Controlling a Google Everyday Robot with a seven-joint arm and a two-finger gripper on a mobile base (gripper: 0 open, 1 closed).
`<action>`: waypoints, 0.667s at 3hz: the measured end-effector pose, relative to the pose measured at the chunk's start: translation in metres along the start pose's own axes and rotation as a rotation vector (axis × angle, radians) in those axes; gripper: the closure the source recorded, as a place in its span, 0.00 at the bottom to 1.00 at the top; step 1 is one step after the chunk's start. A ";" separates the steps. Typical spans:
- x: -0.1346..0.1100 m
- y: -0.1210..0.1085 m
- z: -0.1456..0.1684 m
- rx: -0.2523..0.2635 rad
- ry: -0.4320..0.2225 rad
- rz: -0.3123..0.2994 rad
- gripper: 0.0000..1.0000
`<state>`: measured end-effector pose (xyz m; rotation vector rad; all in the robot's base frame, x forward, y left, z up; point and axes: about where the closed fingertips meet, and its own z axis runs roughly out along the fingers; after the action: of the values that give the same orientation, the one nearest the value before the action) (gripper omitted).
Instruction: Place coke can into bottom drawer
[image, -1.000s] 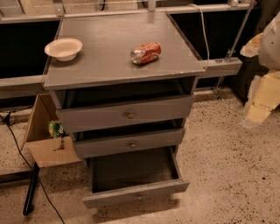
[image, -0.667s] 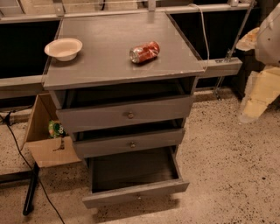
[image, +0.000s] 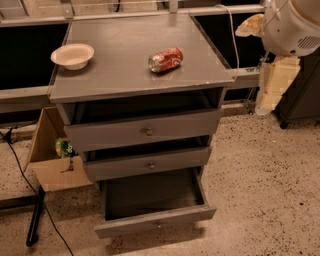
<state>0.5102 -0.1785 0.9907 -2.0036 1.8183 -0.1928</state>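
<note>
Speckled terrazzo floor, dark windows behind, and a grey three-drawer cabinet in the middle with a flat counter (image: 125, 82) on top. What changed in the last second was only the arm. Its white housing (image: 292, 25) swung up and came further into frame at the top right, and the cream-coloured pincer (image: 275, 85) hung below it, off the counter's right side and well apart from everything on it. The pincer was fully open, and it wasn't carrying anything.

Nothing else had budged. The coke can (image: 165, 59) lay on its side near the middle-right of the counter, same spot as before, with the white bowl (image: 73, 55) away to its left. The bottom drawer (image: 155, 223) was already pulled out, with nothing visible in its dark inside. The two shallower drawers above were only cracked open.

My read is that the opening part was sorted and the arm was just starting its reach. The can hadn't been grabbed yet, so that looked like the next job.
</note>
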 end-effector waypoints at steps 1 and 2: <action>-0.019 -0.042 0.023 -0.013 -0.016 -0.139 0.00; -0.020 -0.043 0.022 -0.002 -0.013 -0.146 0.00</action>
<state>0.5556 -0.1523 0.9912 -2.1350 1.6658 -0.2198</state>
